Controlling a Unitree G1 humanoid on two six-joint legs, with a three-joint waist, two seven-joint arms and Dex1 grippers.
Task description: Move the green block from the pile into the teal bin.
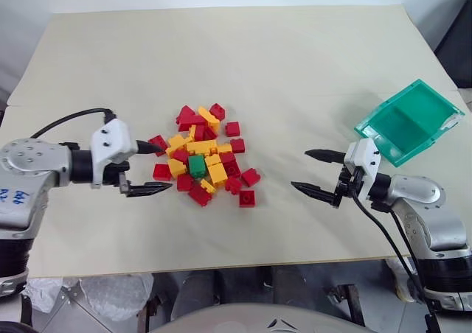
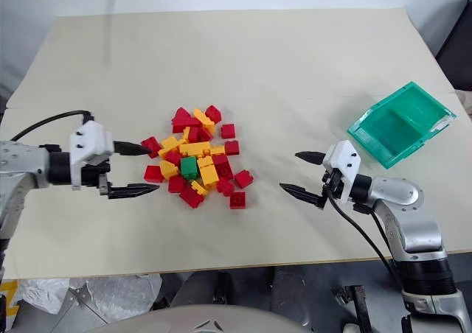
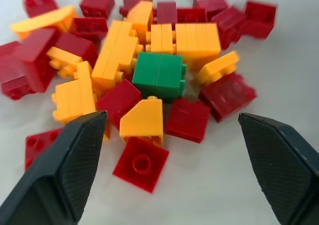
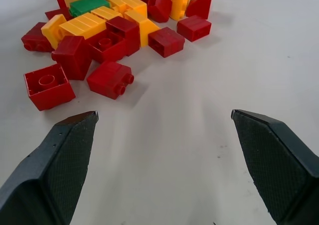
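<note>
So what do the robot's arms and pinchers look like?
Both arms are silver-grey metal with black joints and black cables. Each end effector, left and right, has a white housing and two pointed black fingers with dotted pads. The left arm bears blue handwriting.

Green block (image 1: 197, 165) half-buried among bricks (image 1: 217, 172)

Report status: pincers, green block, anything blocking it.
Left pincer and right pincer open, empty. Green block sits in the pile, hemmed by red and yellow bricks. Teal bin empty.
</note>
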